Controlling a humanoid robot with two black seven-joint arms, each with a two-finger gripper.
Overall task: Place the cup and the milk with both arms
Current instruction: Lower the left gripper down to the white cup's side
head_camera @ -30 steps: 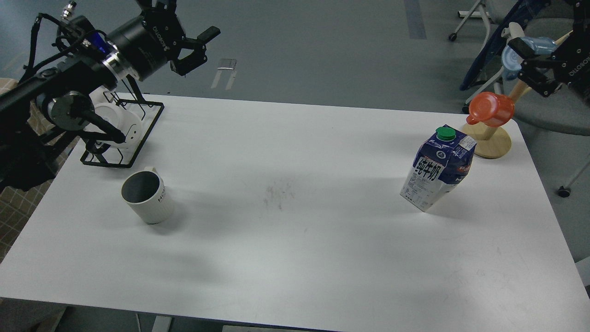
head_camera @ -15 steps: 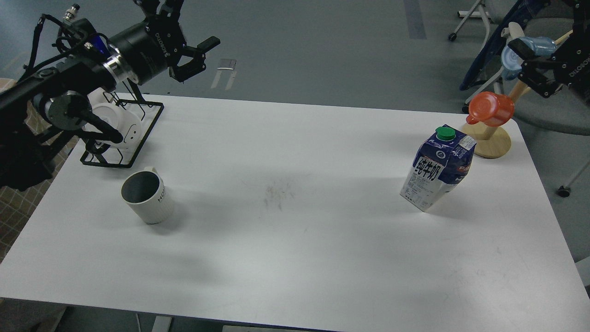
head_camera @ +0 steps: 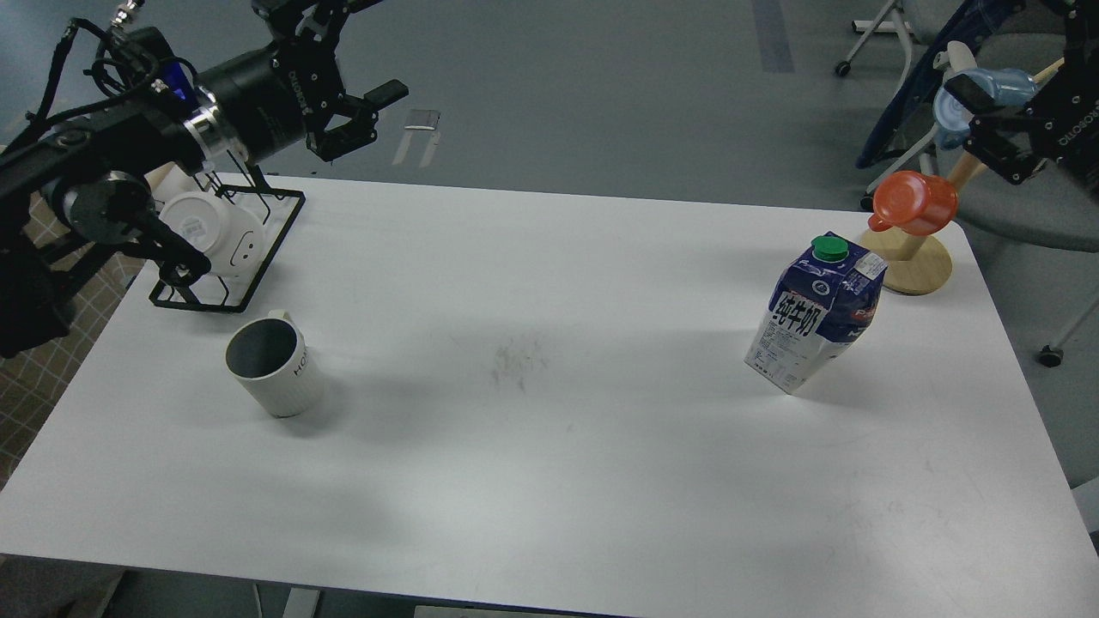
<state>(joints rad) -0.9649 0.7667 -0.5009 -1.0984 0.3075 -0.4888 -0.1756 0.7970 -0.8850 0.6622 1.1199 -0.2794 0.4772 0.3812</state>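
Observation:
The cup (head_camera: pixel 275 365), a white mug with a dark grey inside, stands upright on the left part of the white table (head_camera: pixel 549 481). The milk (head_camera: pixel 816 313), a blue-and-white carton with a green cap, stands upright on the right part. My left gripper (head_camera: pixel 369 47) is open and empty, high above the table's far left edge, well behind the cup. My right gripper (head_camera: pixel 979 116) is open and empty, beyond the table's far right corner, up and to the right of the milk.
A black wire rack (head_camera: pixel 258 257) with smooth white mugs (head_camera: pixel 210 227) sits at the far left, just behind the cup. A wooden stand (head_camera: pixel 919 266) bearing an orange cup (head_camera: pixel 914 202) and a blue cup (head_camera: pixel 953 107) is at the far right corner. Chairs stand beyond.
My left arm has lowered a little, uncovering more of the white mugs in the rack. My right gripper has not moved. Cup and milk have not moved.

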